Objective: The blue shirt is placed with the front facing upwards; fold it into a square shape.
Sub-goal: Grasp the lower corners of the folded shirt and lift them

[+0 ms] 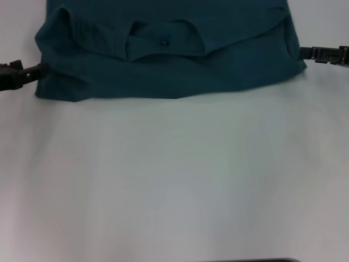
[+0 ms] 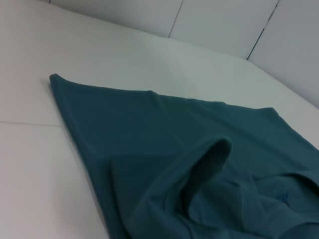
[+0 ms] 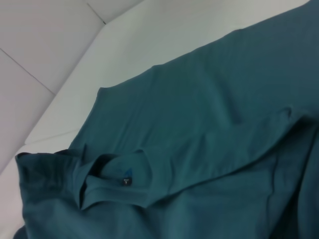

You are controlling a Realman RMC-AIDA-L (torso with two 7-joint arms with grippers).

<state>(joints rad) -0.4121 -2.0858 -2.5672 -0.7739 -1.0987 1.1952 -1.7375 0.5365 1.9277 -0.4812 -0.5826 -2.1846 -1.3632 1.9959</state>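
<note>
Teal blue shirt folded | neck label unreadable | left tool, right tool: grip undeterminable

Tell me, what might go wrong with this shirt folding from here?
The left gripper hovers above the blue shirt at its edge; pulling unevenly could drag the fold askew. The right gripper sits by the opposite edge with the same risk. A sleeve is puffed up, so the next fold may trap a lump.
</note>
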